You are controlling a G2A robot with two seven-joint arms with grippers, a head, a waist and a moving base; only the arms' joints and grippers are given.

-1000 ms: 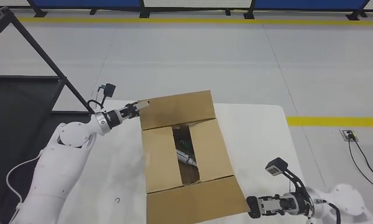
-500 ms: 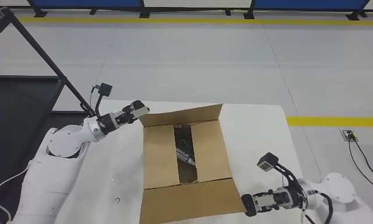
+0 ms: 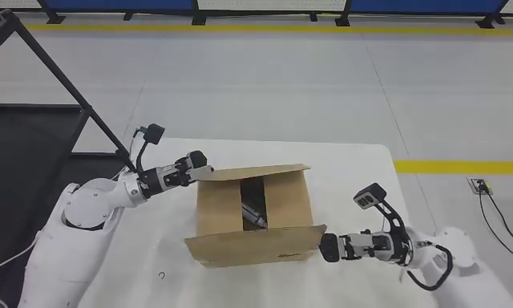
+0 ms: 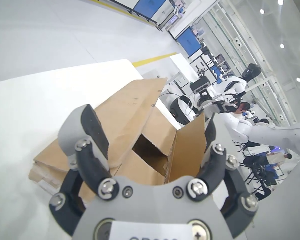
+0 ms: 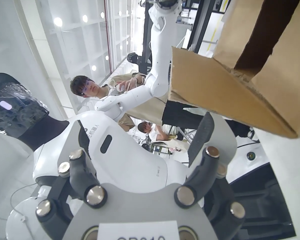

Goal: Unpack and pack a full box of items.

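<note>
A brown cardboard box (image 3: 276, 245) is seen in the middle of a white table (image 3: 353, 180), with its long flaps raised. The left gripper (image 3: 203, 167) is held at the far left corner, its jaws spread with a flap edge between them. The right gripper (image 3: 325, 247) is held at the near right corner, its jaws spread, just beside the front flap.

box (image 3: 255, 220): plain brown
desk (image 3: 353, 180): white
left claw (image 3: 200, 168): grey, black pads (image 4: 93, 128)
floor (image 3: 240, 83): pale grey, yellow stripe (image 3: 453, 166)

The left gripper (image 3: 205, 169) is at the far flap of the box (image 3: 282, 200), the right gripper (image 3: 324, 248) at its near flap.
</note>
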